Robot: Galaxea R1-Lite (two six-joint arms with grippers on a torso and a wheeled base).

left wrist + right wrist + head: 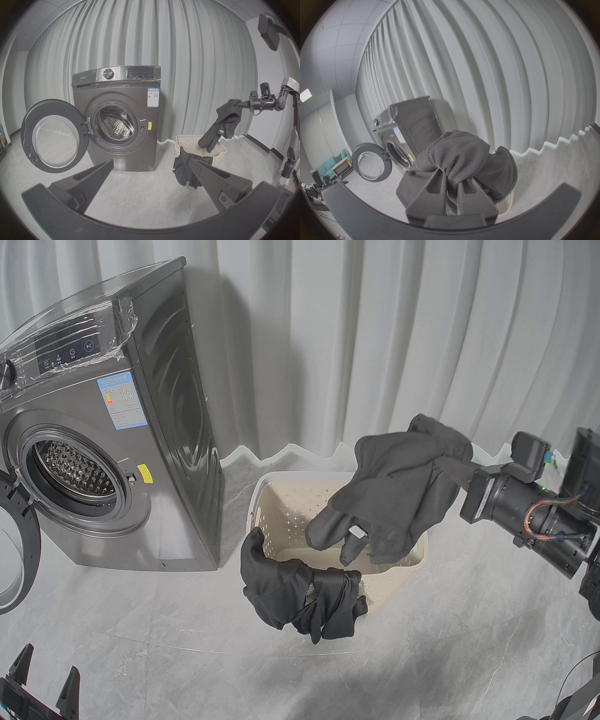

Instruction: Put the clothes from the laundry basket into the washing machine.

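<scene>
The right jaws are pinching a bunched fold of a soft, dark grey garment (400, 490). It is hanging in limp creases above the basket (294, 515), its loose ends dangling over the opening. The left jaws, two ribbed wedges, are standing wide apart, gripping nothing, facing the washer (169, 396). A second garment (300, 596), black and twisted, is drooping over the near rim of the cream, perforated plastic basket. Beside it, the grey metal washer is standing with its round door (31, 537) swung open, showing the perforated steel drum (75, 468).
</scene>
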